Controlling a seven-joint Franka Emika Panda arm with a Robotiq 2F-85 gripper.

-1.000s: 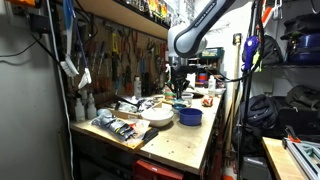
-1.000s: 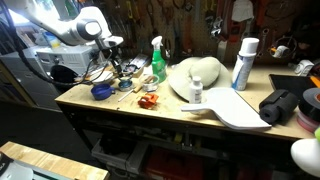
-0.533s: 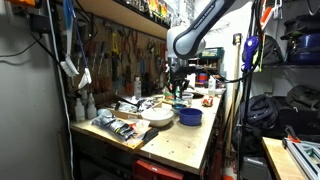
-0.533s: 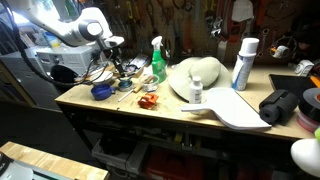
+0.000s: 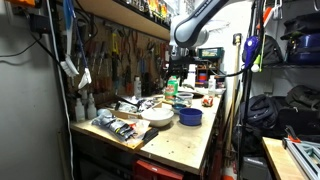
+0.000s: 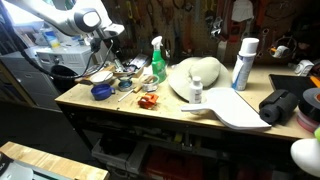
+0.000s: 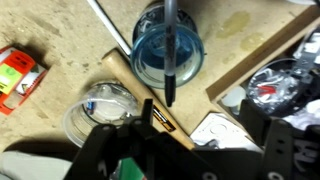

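Note:
Straight below my gripper sits a blue bowl with a black marker lying across the top of its rim. The jaws stand open with nothing between them, well above the bowl. In both exterior views the gripper hangs over the blue bowl on the wooden workbench.
A clear glass jar and an orange-red packet lie beside the bowl. On the bench stand a green spray bottle, a white domed object, a spray can and a white dish. Tools hang on the wall behind.
The gripper has opened and risen away from the blue bowl. The black marker stays across the top of the bowl.

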